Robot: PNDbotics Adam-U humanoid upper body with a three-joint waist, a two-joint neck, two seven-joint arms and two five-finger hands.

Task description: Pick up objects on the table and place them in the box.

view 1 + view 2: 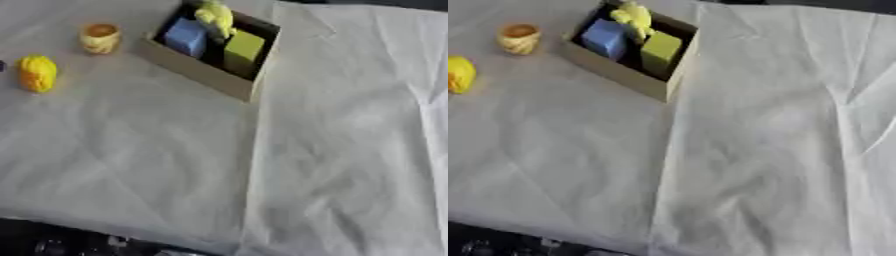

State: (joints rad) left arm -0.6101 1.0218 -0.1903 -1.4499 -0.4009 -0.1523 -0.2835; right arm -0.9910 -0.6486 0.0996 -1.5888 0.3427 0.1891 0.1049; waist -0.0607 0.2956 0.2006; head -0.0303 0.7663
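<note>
From my feed, neither hand shows, so I can't tell their state. Far left edge of the surface (350, 150): yellow object (37, 73). Next, a small orange-topped cup shape (100, 38). Then the box (206, 72) near the far edge, holding blue block (185, 36), yellow item (216, 19), green block (242, 48).

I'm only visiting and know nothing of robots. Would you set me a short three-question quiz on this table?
1. True or false: the blue block lies inside the box.
2. How many things lie on the cloth outside the box?
3. Which stands nearer the box: A, the small orange-topped cup, or B, the yellow object?

Key: 1 true. 2 two. 3 A.
</note>
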